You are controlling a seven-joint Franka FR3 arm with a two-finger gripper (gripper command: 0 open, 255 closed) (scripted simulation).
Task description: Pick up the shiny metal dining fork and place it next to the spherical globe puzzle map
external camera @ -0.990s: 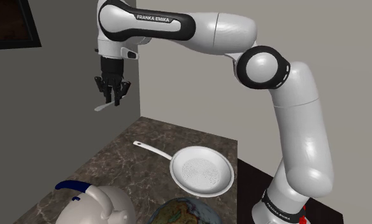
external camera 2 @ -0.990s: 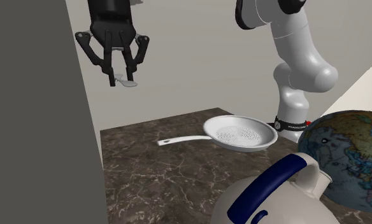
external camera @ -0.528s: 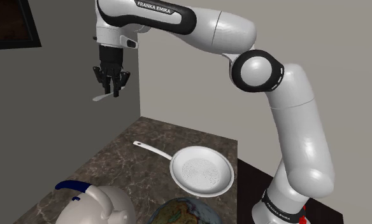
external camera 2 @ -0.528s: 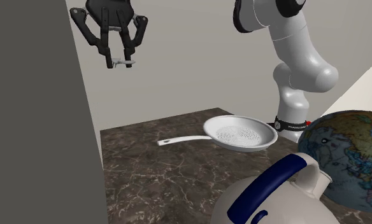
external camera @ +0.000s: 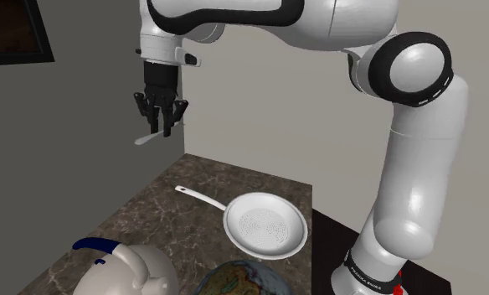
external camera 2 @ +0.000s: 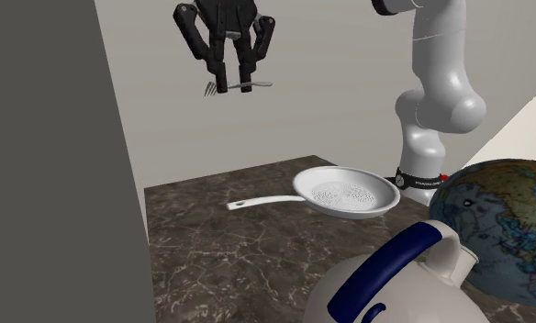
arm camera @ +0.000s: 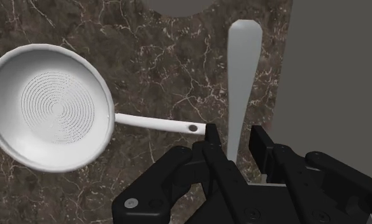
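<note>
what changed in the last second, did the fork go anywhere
The tool carried the fork a little up and then toward the second exterior view's right, turning it on the way, as the arm's elbow swung higher. The fork stayed clamped between the fingers throughout. The pan, the globe and the white jug did not move.

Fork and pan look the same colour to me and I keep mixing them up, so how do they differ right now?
The fork hangs in the air, clasped in the jaws. The pan rests on the dark marbled counter.
The fork is a slim flat strip with tines at one end. The pan is a wide round dish with a ringed base and a long thin handle.
Both are drawn pale grey-white, and both lie roughly level.
</note>
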